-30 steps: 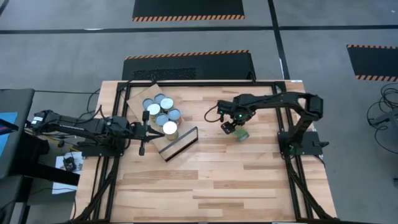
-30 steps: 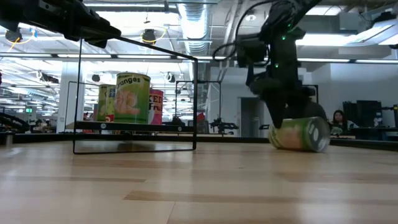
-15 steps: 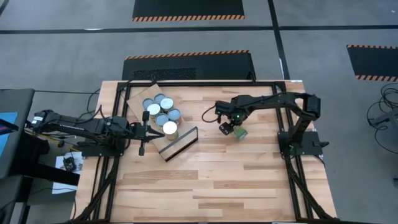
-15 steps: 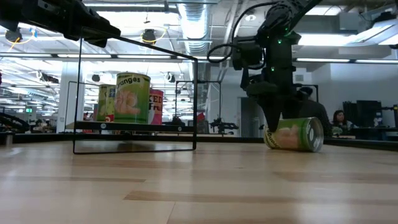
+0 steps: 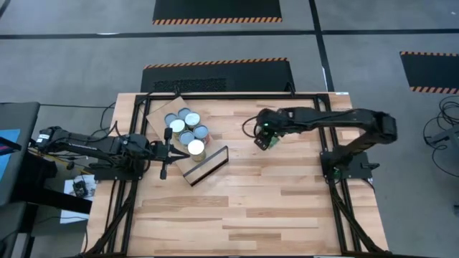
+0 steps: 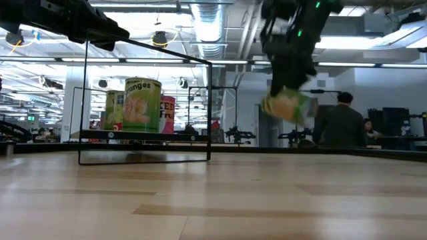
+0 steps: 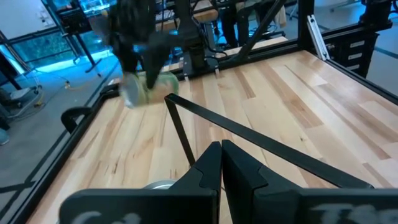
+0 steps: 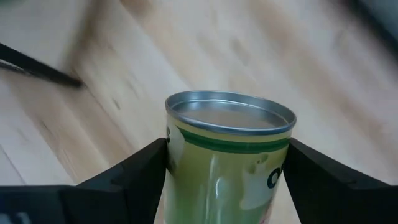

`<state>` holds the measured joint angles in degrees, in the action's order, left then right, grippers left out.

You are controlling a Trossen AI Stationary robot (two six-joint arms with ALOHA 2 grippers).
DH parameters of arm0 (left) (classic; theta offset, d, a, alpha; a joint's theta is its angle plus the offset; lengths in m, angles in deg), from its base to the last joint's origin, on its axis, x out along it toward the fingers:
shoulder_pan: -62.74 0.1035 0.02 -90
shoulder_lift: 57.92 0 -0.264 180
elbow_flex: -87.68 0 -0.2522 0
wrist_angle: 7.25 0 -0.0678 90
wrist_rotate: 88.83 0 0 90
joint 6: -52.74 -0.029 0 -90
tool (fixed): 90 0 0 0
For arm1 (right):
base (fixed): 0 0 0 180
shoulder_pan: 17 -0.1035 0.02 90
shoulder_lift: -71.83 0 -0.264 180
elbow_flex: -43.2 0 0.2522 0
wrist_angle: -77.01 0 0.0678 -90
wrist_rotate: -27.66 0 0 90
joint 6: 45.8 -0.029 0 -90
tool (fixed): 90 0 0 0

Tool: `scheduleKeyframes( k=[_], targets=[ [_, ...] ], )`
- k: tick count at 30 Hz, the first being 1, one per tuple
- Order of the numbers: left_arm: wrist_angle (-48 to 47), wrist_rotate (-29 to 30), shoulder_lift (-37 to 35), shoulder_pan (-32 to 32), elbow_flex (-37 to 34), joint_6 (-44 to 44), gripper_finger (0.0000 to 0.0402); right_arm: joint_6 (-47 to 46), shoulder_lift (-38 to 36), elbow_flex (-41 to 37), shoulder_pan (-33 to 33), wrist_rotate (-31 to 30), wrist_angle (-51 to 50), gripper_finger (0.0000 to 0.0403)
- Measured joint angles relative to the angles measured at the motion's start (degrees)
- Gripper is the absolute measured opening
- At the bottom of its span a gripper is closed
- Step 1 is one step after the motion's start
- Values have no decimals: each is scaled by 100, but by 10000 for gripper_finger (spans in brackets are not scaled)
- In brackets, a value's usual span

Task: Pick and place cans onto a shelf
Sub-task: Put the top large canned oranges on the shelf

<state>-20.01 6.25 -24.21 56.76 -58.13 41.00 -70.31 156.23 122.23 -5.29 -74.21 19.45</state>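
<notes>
Slatted wood table [image 5: 244, 208], one green can [image 6: 288, 105] in the air over it.

Right gripper [image 5: 266, 137] has its jaws clamped on the can's sides, holding it tilted and clear of the table, between the right arm's base and the shelf [image 5: 159, 113]. Other cans [image 5: 186, 132] stand clustered upright on the shelf, near its black frame [image 5: 207, 165]. Left gripper [image 5: 174, 150] hangs just beside that cluster, jaws pressed together on nothing. A person [image 6: 340, 122] stands in the room beyond the table.
</notes>
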Motion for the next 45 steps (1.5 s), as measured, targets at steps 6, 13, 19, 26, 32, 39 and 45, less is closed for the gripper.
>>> scheduleKeyframes(
  k=[6, 13, 19, 26, 32, 39, 45],
  targets=[
    [17, 1, -2, 0, 2, 42, 2, 1612, -794, -728, -46, 130, 1979, 294],
    [86, 22, 0, 0, 2, 20, 2, 3162, -898, -2348, 764, 2156, 5939, 294],
    [365, 128, 0, 2, 2, -105, 2, 3168, 320, -2557, 1336, 3975, 8641, 293],
    [640, 335, 1, 7, 2, 46, 2, 2502, 1777, -2449, 1393, 4916, 10752, 293],
    [649, 466, 4, 9, 2, 90, 2, 2146, 2726, -1954, 1171, 5121, 11322, 293],
    [669, 470, 4, 9, 2, 192, 2, 2147, 3130, -1550, 952, 5105, 11345, 293],
    [670, 476, 4, 9, 2, 188, 2, 2295, 3128, -1497, 827, 5014, 11284, 294]
  ],
)
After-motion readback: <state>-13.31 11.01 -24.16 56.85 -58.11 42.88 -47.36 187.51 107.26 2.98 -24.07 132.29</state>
